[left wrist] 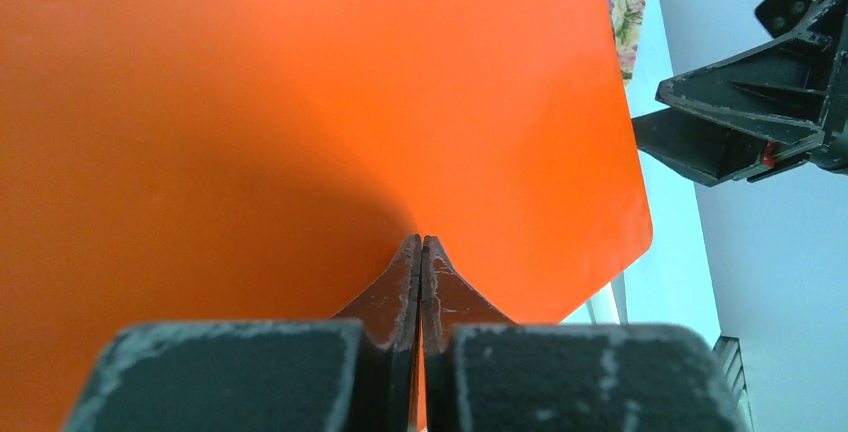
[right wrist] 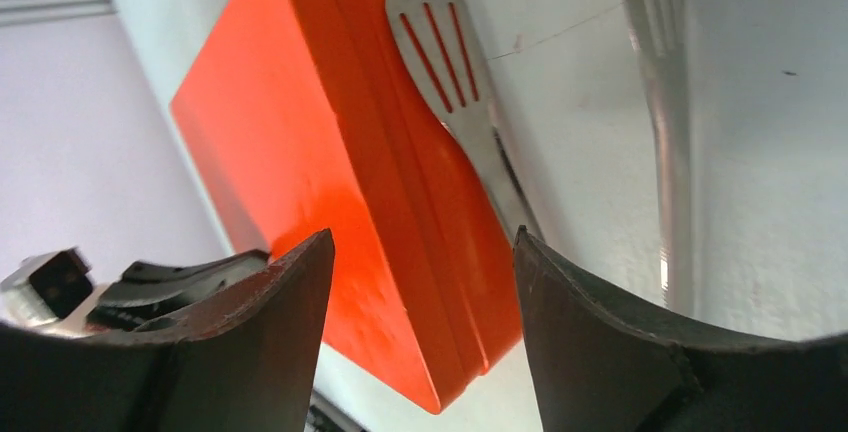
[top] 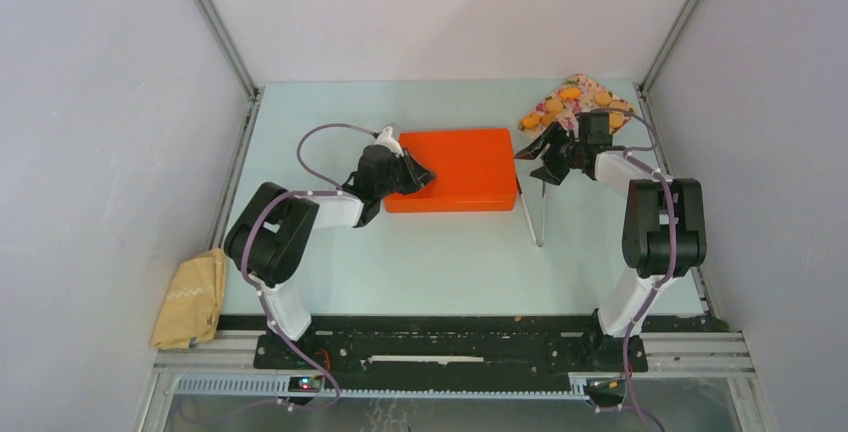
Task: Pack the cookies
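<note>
Cookies (top: 570, 94) on floral cloth (top: 581, 81), far-right corner, unpacked. Left gripper (left wrist: 421, 244) pinched closed, empty, on orange box (top: 462, 164); right gripper (right wrist: 422, 242) spread wide by its right end. Risk: closed tips skid — shoving it into spatula (right wrist: 440, 47).

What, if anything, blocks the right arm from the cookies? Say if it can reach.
Probably yes. The right gripper hangs open beside the cookies on the floral cloth, nothing between them.
</note>
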You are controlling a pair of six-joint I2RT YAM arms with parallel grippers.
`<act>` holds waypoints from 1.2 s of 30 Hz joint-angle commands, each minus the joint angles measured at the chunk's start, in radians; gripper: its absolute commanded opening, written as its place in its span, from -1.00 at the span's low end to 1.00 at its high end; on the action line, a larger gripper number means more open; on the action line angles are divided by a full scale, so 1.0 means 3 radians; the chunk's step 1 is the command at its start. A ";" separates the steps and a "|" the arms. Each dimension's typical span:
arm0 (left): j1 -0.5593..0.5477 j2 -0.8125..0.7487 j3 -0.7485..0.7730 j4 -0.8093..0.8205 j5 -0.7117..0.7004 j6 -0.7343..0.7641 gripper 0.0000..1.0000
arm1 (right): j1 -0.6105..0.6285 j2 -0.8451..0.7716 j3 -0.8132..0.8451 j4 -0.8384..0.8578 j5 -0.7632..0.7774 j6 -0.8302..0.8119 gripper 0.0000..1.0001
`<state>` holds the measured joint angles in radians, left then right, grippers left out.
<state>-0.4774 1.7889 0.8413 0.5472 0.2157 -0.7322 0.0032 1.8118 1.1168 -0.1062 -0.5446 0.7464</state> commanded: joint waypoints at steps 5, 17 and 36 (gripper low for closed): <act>-0.0035 0.0188 -0.0003 -0.0349 0.0085 0.0022 -1.00 | 0.0311 -0.0318 0.0415 -0.0825 0.1094 -0.0660 0.05; -0.0035 -0.0090 0.0048 -0.0476 0.0126 0.0053 -1.00 | 0.1028 -0.0263 0.1196 -0.1419 0.2184 -0.1200 -1.00; -0.0035 -0.0083 0.0001 -0.0398 0.0201 0.0038 -1.00 | 0.1240 -0.0026 0.1061 -0.1601 0.2284 -0.1207 -1.00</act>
<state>-0.4812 1.7653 0.8425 0.4835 0.2687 -0.7345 0.3752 1.7893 1.3384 -0.5503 0.1078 0.4088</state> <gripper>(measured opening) 0.003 0.003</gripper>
